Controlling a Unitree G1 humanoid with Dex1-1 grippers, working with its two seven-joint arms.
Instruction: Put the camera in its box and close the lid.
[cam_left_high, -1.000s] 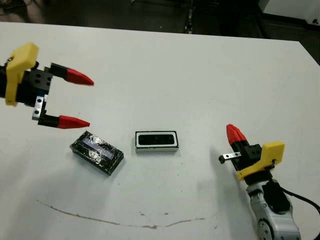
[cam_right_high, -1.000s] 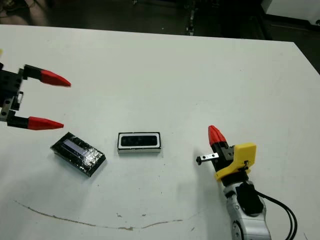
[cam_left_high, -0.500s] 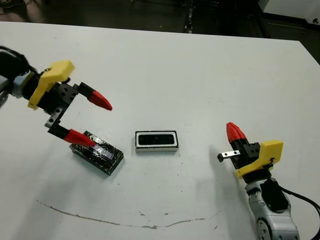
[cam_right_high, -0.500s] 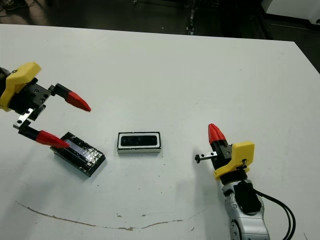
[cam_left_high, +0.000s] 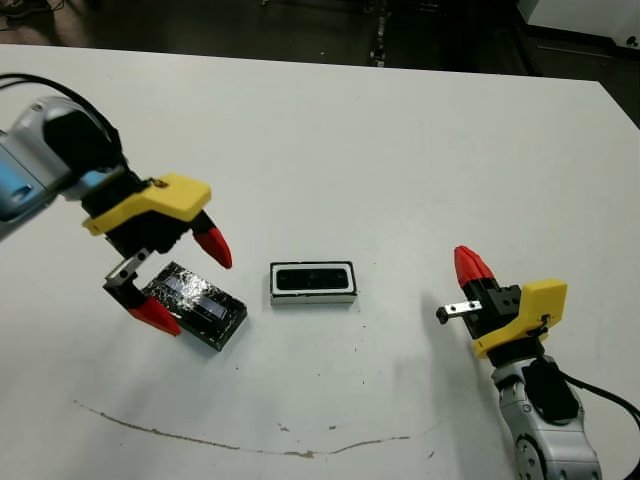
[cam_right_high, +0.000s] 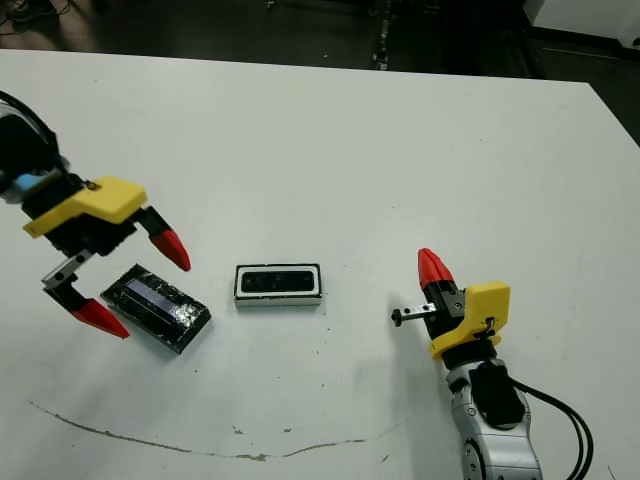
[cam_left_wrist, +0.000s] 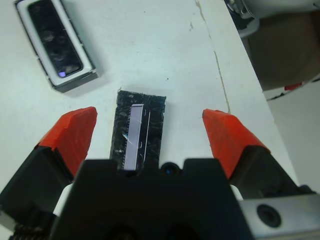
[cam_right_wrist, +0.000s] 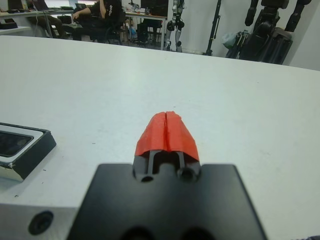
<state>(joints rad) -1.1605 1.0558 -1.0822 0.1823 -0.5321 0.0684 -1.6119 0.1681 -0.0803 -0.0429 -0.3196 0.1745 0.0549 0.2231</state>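
Looking from the head views first, we see the camera (cam_left_high: 313, 279) already lying in the box (cam_left_high: 313, 297) near the middle of the table (cam_left_high: 400, 150). The lid (cam_left_high: 195, 306) lies on the table to the left of the box, a little apart from it and turned at an angle. Our left gripper (cam_left_high: 180, 280) hangs over the lid with its fingers spread wide, one red tip on the far side and one on the near side. Our right gripper (cam_left_high: 466, 266) waits well to the right, away from everything.

From the left wrist view, the lid (cam_left_wrist: 138, 131) sits between the two red fingers (cam_left_wrist: 75, 132), with free space on both sides, and the box (cam_left_wrist: 55, 45) is beyond it. We judge the step is to grasp the lid, so we should lower straight down, keep the lid centred, and close on its long sides evenly so that it does not slide or twist.

From the right wrist view, the right gripper's fingers (cam_right_wrist: 166, 132) are pressed together and hold nothing; a corner of the box (cam_right_wrist: 22, 150) shows beside them.
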